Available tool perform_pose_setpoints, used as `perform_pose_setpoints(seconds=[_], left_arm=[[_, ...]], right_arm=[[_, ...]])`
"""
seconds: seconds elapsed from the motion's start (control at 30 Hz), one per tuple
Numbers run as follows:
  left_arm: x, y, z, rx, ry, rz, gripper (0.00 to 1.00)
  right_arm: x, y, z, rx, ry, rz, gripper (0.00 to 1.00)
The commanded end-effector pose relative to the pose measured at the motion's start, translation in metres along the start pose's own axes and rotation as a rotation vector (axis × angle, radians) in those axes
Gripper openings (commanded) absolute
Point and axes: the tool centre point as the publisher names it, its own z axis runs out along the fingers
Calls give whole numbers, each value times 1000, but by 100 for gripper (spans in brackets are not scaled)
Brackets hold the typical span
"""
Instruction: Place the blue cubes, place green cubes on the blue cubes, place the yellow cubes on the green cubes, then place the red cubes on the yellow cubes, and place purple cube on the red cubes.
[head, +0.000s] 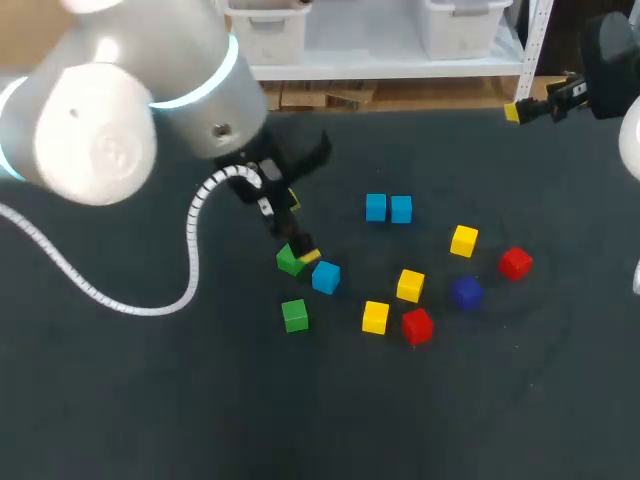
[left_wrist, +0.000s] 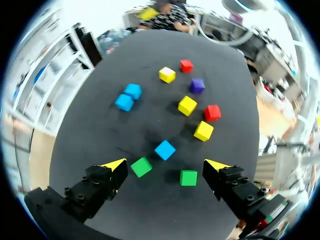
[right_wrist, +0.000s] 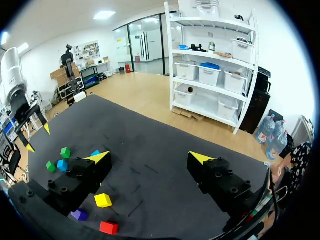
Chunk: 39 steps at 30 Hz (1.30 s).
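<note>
My left gripper (head: 298, 230) hangs open well above the table, over a green cube (head: 290, 261). In the left wrist view that green cube (left_wrist: 141, 167) and a second green cube (left_wrist: 188, 177) lie between the open gripper's (left_wrist: 166, 165) fingers, with a blue cube (left_wrist: 165, 149) just ahead. Two blue cubes (head: 388, 208) sit side by side farther back. Yellow cubes (head: 410, 285), red cubes (head: 417, 326) and a purple cube (head: 466, 292) are scattered to the right. My right gripper (head: 525, 108) is raised at the far right edge and stands open (right_wrist: 150, 158) with nothing in it.
All cubes lie singly on the dark table (head: 150, 400); none is stacked. A white ribbed cable (head: 190, 260) hangs from my left arm over the table's left part. The second green cube (head: 295, 315) lies nearer the front.
</note>
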Motion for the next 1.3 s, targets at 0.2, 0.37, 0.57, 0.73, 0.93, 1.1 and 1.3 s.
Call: perform_pose_setpoints(seconds=[0.2, 0.37, 0.57, 0.73, 0.93, 1.1, 1.3], left_arm=[[4, -2, 25, 87, 320, 567, 100], [12, -8, 35, 87, 354, 590, 100], [13, -3, 48, 69, 351, 662, 100], [5, -1, 60, 73, 343, 669, 100], [3, 3, 73, 77, 339, 680, 100], [4, 9, 77, 77, 324, 644, 100], [4, 15, 83, 73, 308, 623, 100]], right_arm=[[0, -1, 0, -6, -3, 0, 100], [0, -1, 0, -6, -3, 0, 100], [0, -1, 0, -6, -3, 0, 100], [0, -1, 0, -6, -3, 0, 100], [0, -1, 0, -6, -3, 0, 100], [0, -1, 0, -6, -3, 0, 100], [0, -1, 0, -6, -3, 0, 100]])
